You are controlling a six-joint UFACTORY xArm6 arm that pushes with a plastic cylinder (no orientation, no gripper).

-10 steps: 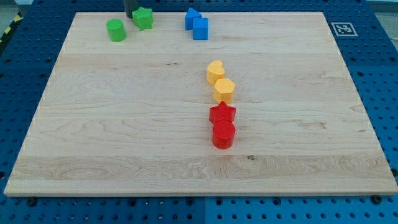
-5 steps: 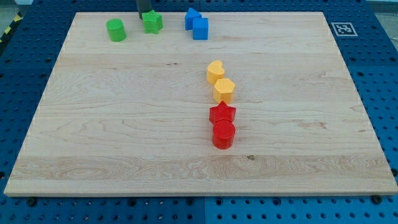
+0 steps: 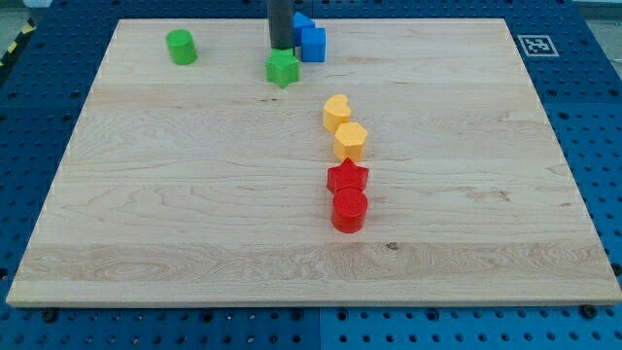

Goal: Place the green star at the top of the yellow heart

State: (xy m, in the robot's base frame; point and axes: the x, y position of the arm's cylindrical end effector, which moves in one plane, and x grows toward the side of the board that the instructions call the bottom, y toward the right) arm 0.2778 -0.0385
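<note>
The green star (image 3: pixel 283 68) lies on the wooden board (image 3: pixel 194 194), up and to the left of the yellow heart (image 3: pixel 336 111). My tip (image 3: pixel 280 49) rests right at the star's top edge, on the side away from the heart. The dark rod rises out of the view's top. A clear gap of board separates the star from the heart.
A green cylinder (image 3: pixel 181 47) stands at the top left. Two blue blocks (image 3: pixel 309 39) sit just right of the rod. Below the heart run a yellow hexagon (image 3: pixel 350 141), a red star (image 3: pixel 348 178) and a red cylinder (image 3: pixel 349 210). A marker tag (image 3: pixel 536 45) is at the top right corner.
My tip has moved right and down the board, pushing the green star from near the top edge by the green cylinder toward the yellow heart. Other blocks stayed put.
</note>
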